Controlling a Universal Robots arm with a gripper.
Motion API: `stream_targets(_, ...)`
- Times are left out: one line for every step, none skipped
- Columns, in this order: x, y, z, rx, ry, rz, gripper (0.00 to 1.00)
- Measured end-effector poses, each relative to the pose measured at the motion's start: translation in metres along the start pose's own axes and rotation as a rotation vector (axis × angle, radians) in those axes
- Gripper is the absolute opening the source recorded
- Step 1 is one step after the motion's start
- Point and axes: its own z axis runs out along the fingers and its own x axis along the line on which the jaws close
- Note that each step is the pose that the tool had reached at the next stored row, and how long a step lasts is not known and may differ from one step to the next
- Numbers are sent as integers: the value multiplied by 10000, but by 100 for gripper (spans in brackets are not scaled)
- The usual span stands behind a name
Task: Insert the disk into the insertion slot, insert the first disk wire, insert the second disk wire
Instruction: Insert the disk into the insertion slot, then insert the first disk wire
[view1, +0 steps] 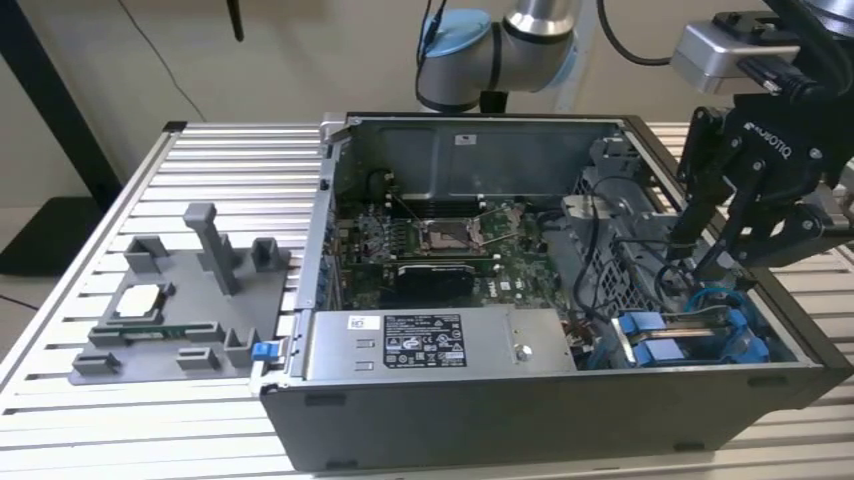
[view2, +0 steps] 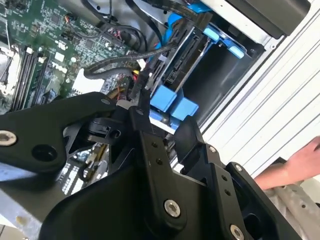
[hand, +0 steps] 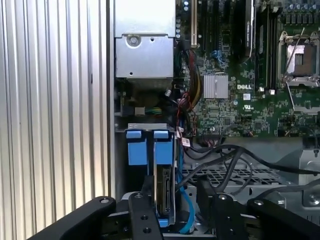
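Note:
My black gripper (view1: 710, 262) reaches down into the open computer case at the exterior view's right. Its fingers are open and straddle the end of the disk (hand: 164, 192), which stands on edge in the insertion slot (view1: 683, 335) with its connector end showing. The disk's blue carrier tabs (hand: 149, 149) stick out just past the fingertips (hand: 147, 189), and they show between the fingers in the second wrist view (view2: 172, 106). A thin blue wire (hand: 185, 204) curves beside the disk, inside the gripper (hand: 175, 189) gap. Black wires (hand: 225, 152) hang loose over the grille nearby.
The grey power-supply box (view1: 427, 340) lies along the case's front wall, with the motherboard and processor socket (view1: 442, 236) behind it. A grey fixture (view1: 174, 300) with small parts stands on the slatted table at the exterior view's left. A person's hand (view2: 305, 160) rests outside the case.

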Motion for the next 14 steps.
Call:
stream_targets(-20, 1, 1, 7, -28, -2, 100)
stream_targets(-36, 2, 1, 25, -85, -4, 100)
stream_targets(-51, 3, 2, 51, -141, -5, 100)
stream_targets(-61, 3, 6, 78, -168, -6, 100)
stream_targets(-66, 3, 10, 125, -180, -10, 100)
stream_targets(-67, 3, 19, 188, -186, -24, 100)
stream_targets(-67, 2, 28, 252, -187, -56, 100)
stream_targets(-66, 2, 37, 311, -186, -90, 100)
stream_targets(-66, 2, 49, 363, -189, -117, 100)
stream_targets(-66, 3, 61, 388, -190, -131, 100)
stream_targets(-66, 8, 69, 396, -190, -146, 100)
stream_targets(-66, 15, 74, 398, -192, -172, 100)
stream_targets(-65, 24, 79, 398, -194, -220, 100)
stream_targets(-64, 30, 82, 396, -195, -283, 100)
